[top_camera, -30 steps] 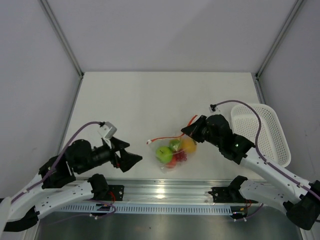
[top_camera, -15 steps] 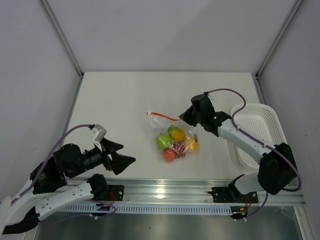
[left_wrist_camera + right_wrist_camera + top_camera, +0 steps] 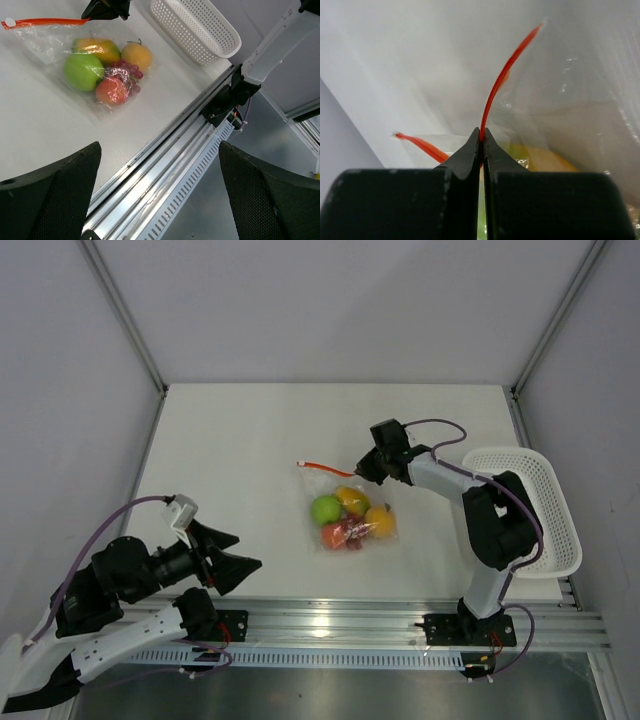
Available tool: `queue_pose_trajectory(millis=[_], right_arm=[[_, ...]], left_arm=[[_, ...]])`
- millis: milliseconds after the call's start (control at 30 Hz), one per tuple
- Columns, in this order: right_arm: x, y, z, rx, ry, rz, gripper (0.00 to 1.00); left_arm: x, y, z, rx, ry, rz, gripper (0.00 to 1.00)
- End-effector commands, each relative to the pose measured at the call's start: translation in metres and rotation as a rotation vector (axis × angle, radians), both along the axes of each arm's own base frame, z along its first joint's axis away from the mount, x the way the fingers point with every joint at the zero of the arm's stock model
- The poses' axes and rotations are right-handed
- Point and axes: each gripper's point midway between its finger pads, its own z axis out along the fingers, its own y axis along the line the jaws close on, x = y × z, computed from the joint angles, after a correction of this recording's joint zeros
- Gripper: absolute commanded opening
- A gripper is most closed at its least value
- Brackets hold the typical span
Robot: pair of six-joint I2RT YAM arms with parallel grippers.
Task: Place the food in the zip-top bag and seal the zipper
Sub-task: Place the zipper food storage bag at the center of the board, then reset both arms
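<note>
Right gripper (image 3: pixel 481 136) jaws clamped tight on zipper (image 3: pixel 502 75) partway along strip. Left gripper (image 3: pixel 160 192) jaws spread wide, near left, well apart from bag. Zip-top bag (image 3: pixel 315 488) flat at table centre, toy fruits (image 3: pixel 326 509) inside. White mesh basket (image 3: pixel 545 505) at right.

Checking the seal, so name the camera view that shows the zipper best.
Left wrist: the zipper runs unobstructed from its white tab to the right end effector clamping it partway along. Right wrist shows only a close-up of the pinched stretch, curving away. Top external shows it as a thin, small line.
</note>
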Motion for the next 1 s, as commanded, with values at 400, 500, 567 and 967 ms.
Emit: queue_pose_trajectory(millis=[400,500,567,967], right_arm=[[0.014,0.016,-0.052,-0.017,0.02,0.087,0.3],[0.018,0.021,-0.039,-0.012,-0.021,0.122,0.52],[0.02,0.023,-0.021,-0.018,-0.062,0.135,0.64],[-0.017,0.022,0.108,-0.18,-0.374,0.319,0.99]], left_arm=[[-0.007,0.003,-0.016,-0.044,0.064,0.01,0.99],[-0.007,0.003,-0.016,-0.046,0.064,0.008,1.0],[-0.006,0.003,-0.016,-0.049,0.065,0.012,0.99],[-0.001,-0.017,-0.034,-0.041,0.099,-0.008,1.0]])
